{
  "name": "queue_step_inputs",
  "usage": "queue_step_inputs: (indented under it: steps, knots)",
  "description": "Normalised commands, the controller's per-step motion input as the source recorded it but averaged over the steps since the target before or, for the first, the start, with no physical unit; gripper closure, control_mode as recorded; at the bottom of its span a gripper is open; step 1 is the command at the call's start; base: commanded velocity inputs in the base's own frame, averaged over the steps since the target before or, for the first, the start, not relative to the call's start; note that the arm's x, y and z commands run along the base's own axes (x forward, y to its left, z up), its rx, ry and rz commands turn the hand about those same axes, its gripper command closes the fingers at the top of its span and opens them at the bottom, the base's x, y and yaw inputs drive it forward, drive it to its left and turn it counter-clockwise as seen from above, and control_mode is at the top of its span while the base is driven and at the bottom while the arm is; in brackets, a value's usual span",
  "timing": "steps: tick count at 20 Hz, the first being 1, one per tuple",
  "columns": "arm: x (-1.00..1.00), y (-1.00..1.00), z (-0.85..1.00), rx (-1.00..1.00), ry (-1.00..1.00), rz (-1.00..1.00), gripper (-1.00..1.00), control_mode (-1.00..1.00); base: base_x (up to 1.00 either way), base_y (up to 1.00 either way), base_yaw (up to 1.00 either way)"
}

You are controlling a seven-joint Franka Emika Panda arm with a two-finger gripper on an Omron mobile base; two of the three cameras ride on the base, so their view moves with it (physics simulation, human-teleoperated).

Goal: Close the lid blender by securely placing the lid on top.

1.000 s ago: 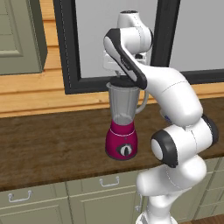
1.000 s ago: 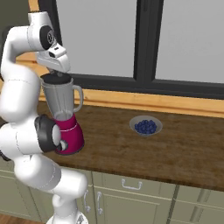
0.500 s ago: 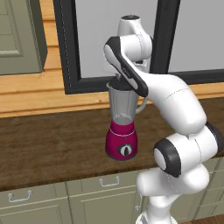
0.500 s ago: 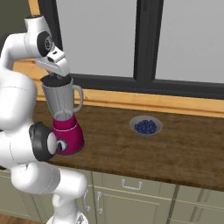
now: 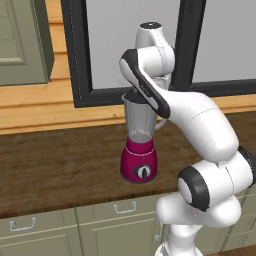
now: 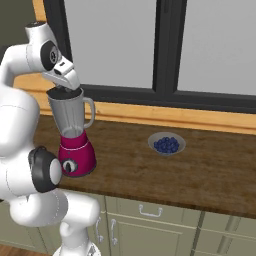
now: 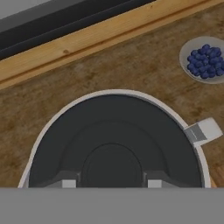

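Note:
The blender (image 5: 139, 159) stands on the wooden counter, a magenta base with a round dial under a tall clear grey jar (image 6: 69, 114) with a side handle. The round black lid (image 7: 114, 131) lies centred in the jar's mouth, and the jar's pale rim (image 7: 144, 98) rings it. My gripper (image 7: 110, 183) points straight down over the jar, shut on the lid's raised centre knob, one fingertip on each side of it. A small grey tab (image 7: 203, 131) sticks out at the lid's right edge. In the right base view the gripper (image 6: 65, 88) sits right at the jar's top.
A grey bowl of blueberries (image 6: 166, 144) rests on the counter (image 6: 200, 170) to the blender's right, also seen in the hand view as the bowl (image 7: 204, 57). A wooden sill (image 7: 87, 37) and a dark-framed window run behind the blender. Cabinet drawers lie below the counter edge.
The hand has come down a little with the lid, closer onto the jar's mouth, and the arm's upper links moved down with it. The jaws stay shut.

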Motion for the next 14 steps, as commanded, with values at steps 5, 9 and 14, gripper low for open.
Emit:
queue_step_inputs:
  steps: [5,9,14]
  knots:
    - [-0.04,0.00,-0.41,-0.01,-0.02,0.00,1.00,-1.00,0.00,0.00,0.00]
    - [-0.18,0.00,-0.31,0.00,-0.07,0.00,-1.00,-1.00,0.00,0.00,0.00]
    - [-0.21,0.00,-0.14,0.00,-0.11,0.00,-1.00,-1.00,0.00,0.00,0.00]
